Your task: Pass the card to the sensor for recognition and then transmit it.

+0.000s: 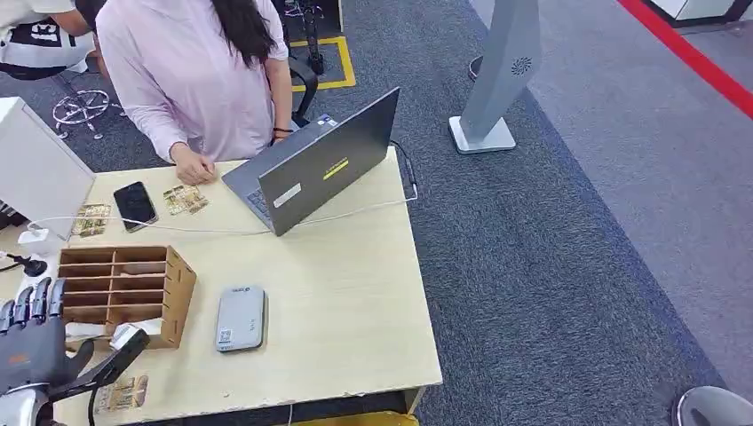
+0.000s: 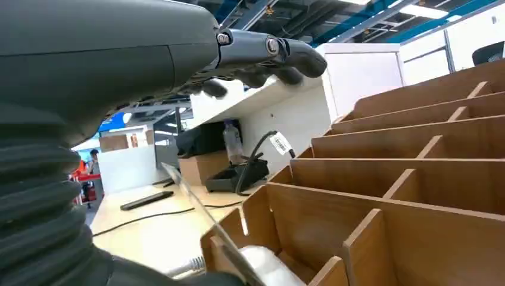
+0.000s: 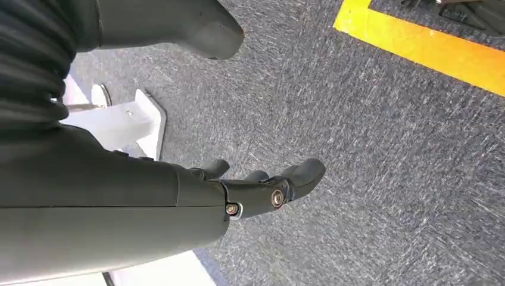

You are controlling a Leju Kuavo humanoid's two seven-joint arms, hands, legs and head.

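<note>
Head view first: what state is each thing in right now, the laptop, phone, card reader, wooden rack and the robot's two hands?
Laptop: lid open, cable plugged in.
Phone: flat, screen dark.
Card reader: flat on the table, nothing on it.
Wooden rack: lying flat, most slots empty.
Left hand: fingers apart, beside the rack.
Right hand: fingers apart, holding nothing, above carpet.

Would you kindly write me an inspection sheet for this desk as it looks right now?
Surface: pale wooden table, on grey carpet.
Job's things: grey sensor lying flat at the front; cards beside a person's hand, more cards at the far left, others at the near edge.
Clutter: wooden organizer, phone, open laptop.
Hands: left hand raised beside the organizer, fingers apart; right hand hangs over the carpet, holding nothing.
Cables: white cable across the table.
Surroundings: grey stand, yellow floor marking.
</note>
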